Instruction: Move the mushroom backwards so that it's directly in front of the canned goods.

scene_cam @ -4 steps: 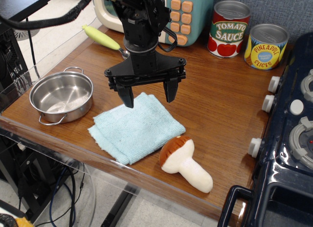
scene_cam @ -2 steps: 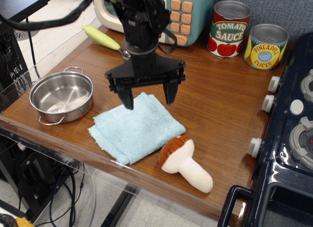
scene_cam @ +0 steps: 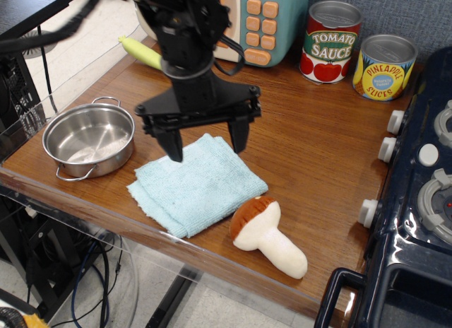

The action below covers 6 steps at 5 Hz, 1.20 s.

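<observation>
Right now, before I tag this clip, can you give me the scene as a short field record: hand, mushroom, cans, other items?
hand: the hand is open, hanging above the back edge of the blue cloth, holding nothing
mushroom: the mushroom lies on its side near the table's front edge, right of the cloth, untouched
cans: the tomato sauce can and the pineapple slices can stand upright at the back right
pot: the steel pot is empty, at the left
task state: mushroom not yet moved in front of the cans
</observation>
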{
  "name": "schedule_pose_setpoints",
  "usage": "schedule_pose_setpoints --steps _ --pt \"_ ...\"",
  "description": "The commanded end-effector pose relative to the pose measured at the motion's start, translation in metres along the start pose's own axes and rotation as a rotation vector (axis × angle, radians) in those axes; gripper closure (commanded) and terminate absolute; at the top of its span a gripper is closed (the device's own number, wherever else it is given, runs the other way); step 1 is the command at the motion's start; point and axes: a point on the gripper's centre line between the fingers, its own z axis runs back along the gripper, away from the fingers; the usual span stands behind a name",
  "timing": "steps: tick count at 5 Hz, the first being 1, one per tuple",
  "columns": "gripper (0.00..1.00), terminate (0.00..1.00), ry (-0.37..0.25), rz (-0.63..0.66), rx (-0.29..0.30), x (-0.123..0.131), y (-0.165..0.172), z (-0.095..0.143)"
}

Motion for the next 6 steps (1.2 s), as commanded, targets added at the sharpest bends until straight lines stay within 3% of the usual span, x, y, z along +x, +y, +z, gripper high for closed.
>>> schedule_pose_setpoints --steps 1,3,6 --pt "0.0 0.0 0.005 -0.119 -0.148 -0.026 -0.007 0.028" --pt "0.0 0.0 0.051 -0.309 -0.109 -0.059 -0.032 -0.001" --pt "0.0 0.0 0.062 -0.338 0.022 -0.061 -0.042 -0.046"
